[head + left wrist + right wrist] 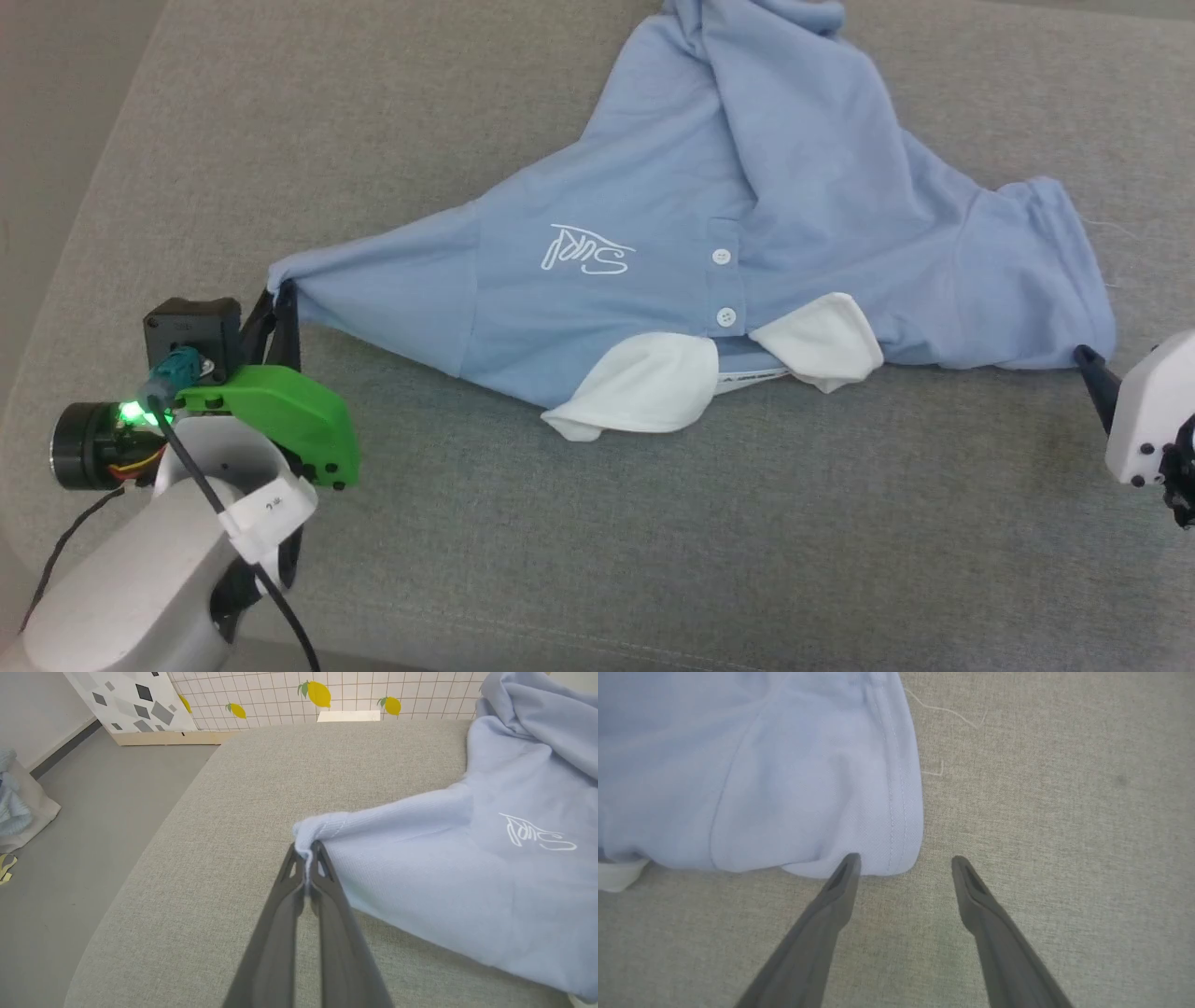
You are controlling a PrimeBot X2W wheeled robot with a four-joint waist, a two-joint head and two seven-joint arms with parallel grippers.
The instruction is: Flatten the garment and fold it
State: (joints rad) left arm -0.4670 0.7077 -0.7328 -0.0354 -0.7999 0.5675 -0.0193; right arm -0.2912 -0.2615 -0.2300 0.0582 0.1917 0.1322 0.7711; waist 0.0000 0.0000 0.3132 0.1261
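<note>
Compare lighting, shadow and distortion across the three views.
Head view: soft, even light, faint shadow under the light blue knit polo shirt on the grey woven cushion. Left wrist view: wide-angle lens seems to bow the cushion's edge; the left end effector blurs near the lens. Right wrist view: hem stitching sharp, the right end effector softer lower down.

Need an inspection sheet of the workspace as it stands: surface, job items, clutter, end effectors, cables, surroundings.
Surface: grey fabric surface, woven, flat.
Job's things: light blue polo shirt, front up, far end bunched, white collar nearest the robot; not flat.
Clutter: loose pale threads beside the sleeve hem.
End effectors: left end effector shut on one sleeve's edge; right end effector open at the other sleeve's hem, gripping nothing.
Cables: black cable along the left wrist.
Surroundings: grey floor, lemon-print panel, pale bundle on the floor.
</note>
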